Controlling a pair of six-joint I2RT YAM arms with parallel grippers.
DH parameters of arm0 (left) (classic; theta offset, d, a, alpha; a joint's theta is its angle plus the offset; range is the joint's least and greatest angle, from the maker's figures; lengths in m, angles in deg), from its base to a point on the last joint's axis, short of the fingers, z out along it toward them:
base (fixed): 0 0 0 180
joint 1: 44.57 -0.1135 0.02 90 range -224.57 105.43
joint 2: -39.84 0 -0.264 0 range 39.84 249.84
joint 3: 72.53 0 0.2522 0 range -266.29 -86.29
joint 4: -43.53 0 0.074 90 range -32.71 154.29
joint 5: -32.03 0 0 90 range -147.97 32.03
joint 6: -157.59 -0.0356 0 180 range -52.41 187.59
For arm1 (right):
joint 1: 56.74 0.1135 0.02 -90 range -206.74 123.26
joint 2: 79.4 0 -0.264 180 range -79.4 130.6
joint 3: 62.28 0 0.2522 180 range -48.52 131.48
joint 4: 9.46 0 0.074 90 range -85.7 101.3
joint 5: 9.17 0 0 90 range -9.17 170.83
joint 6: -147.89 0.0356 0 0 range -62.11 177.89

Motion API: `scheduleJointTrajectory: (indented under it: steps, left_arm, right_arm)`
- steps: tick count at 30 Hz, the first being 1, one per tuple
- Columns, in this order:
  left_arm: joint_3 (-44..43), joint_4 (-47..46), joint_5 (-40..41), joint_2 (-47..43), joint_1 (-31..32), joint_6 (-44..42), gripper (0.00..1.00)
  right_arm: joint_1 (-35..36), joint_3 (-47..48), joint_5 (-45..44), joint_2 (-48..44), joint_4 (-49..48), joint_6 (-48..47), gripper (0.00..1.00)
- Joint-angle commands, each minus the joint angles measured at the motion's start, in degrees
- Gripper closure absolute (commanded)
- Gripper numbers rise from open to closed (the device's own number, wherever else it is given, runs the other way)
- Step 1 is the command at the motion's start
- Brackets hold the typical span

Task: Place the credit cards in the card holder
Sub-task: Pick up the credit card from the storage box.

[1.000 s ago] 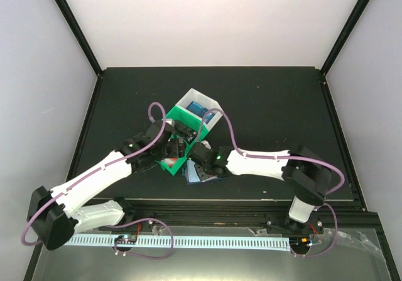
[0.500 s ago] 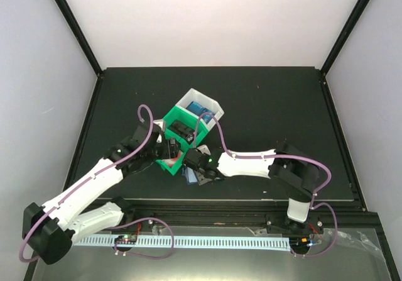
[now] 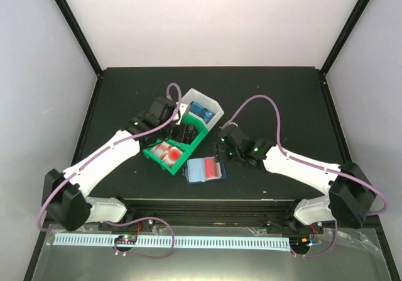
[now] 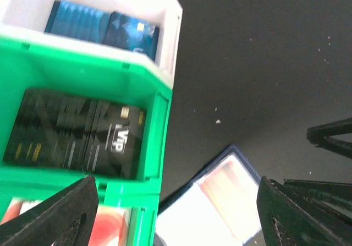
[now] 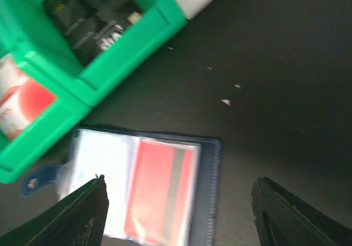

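card holder (image 3: 205, 170) open on black table (image 3: 282, 99), pale walls (image 3: 38, 73)

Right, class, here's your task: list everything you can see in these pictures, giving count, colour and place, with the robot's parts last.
card holder: one, dark blue, lying open on the table beside the green bin
red card: one, in the holder's clear sleeve
red-and-white cards: one stack, nearest green compartment
black cards: one stack, next green compartment
blue cards: one stack, in the white bin
green bin: one, two compartments, mid-table
white bin: one, against the green bin's far end
table: one, black
left gripper: one, black, open, above the black cards
right gripper: one, black, open, empty, by the holder's far right corner
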Motion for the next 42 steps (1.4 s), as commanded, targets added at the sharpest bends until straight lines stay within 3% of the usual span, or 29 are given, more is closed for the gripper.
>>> scheduleJointTrajectory:
  steps: [1,5,10,21,35,39,42]
  left_arm:
    - [-10.14,4.54,-2.78,8.37,0.08,-8.81,0.19]
    - [-18.20,11.11,1.03,18.54,-0.06,-9.43,0.28]
    - [-24.42,16.29,4.83,28.62,-0.65,-9.15,0.54]
    - [-28.93,16.49,4.41,40.67,-3.44,-7.64,0.55]
    - [-34.47,20.51,4.64,48.54,-4.60,-11.41,0.58]
    - [-34.79,20.91,1.95,48.75,-4.65,-12.61,0.62]
    - [-35.50,22.02,1.28,48.93,-4.82,-12.67,0.74]
  right_arm:
    - [-4.70,-5.72,6.37,-1.93,-4.92,-1.13,0.27]
    - [-8.10,-8.51,9.50,-2.23,-7.28,-2.22,0.27]
    - [-11.44,-10.97,12.37,-1.35,-9.26,-3.65,0.28]
    - [-13.68,-10.45,15.30,3.87,-10.24,-5.35,0.28]
    - [-13.73,-9.00,16.35,7.31,-10.24,-4.65,0.30]
    - [-13.74,-8.90,16.35,7.62,-10.24,-4.51,0.30]
    - [-13.76,-8.81,16.26,7.81,-10.16,-4.43,0.31]
